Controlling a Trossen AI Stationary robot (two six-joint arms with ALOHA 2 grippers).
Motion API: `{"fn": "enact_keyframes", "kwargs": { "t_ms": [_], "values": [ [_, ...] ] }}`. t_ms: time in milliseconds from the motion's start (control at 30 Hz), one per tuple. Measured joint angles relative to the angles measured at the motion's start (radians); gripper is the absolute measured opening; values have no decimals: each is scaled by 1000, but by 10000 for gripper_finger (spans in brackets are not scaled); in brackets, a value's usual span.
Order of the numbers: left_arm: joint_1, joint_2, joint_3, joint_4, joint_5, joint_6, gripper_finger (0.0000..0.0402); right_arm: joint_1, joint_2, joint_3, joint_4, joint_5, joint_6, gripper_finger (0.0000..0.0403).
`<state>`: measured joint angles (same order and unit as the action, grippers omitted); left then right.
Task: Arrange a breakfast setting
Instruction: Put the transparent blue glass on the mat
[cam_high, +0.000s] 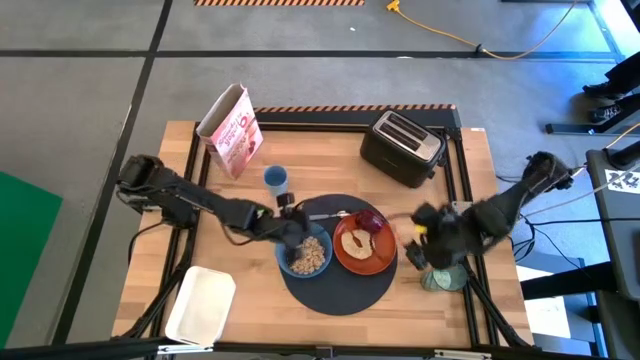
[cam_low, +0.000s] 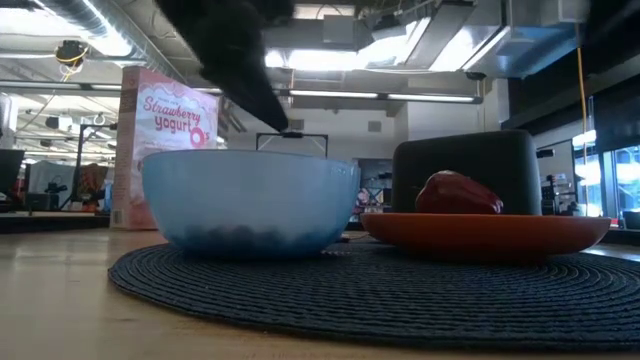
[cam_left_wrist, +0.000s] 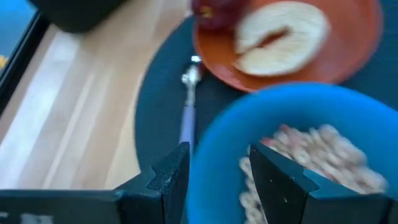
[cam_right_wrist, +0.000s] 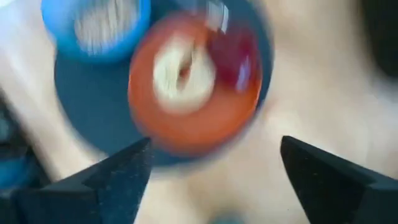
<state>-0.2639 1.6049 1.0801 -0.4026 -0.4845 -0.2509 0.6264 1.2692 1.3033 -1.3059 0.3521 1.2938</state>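
Note:
A blue bowl of cereal and an orange plate stand on the large dark round mat. Bread and a dark red fruit lie on the plate. A metal spoon lies on the mat's far part. My left gripper is above the bowl's far-left rim, part open. My right gripper is open and empty above the table, right of the plate. A pale green cup stands on the table by the right arm. My left gripper has nothing between its two fingers. The fingers come slanting down from the table's left. The bowl stands upright with its base on the mat.
A black toaster stands at the back right and a pink cereal box at the back left. A blue cup stands behind the mat. A white tray lies at the front left. A black frame edges the table.

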Motion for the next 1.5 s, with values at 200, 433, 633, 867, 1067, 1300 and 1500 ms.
{"fn": "enact_keyframes", "kwargs": {
  "t_ms": [200,433,633,867,1067,1300,1500],
  "values": [
    [-93,-71,-49,1,-3,81,163,147,136,92,-130,-232,290,280],
    [-76,-88,-51,73,-1,235,163,221,188,126,-150,-220,439,242],
    [59,-67,-51,189,181,304,163,204,174,126,-159,-166,467,239],
    [142,-40,-51,306,249,399,163,155,169,126,-126,-227,512,239],
    [167,-40,-77,314,297,420,163,171,172,126,-79,-278,625,239],
    [184,-40,-100,344,327,419,163,207,200,127,-73,-272,697,239],
    [168,-40,-100,344,330,414,163,212,263,127,-78,-271,690,239]
  ]
}}
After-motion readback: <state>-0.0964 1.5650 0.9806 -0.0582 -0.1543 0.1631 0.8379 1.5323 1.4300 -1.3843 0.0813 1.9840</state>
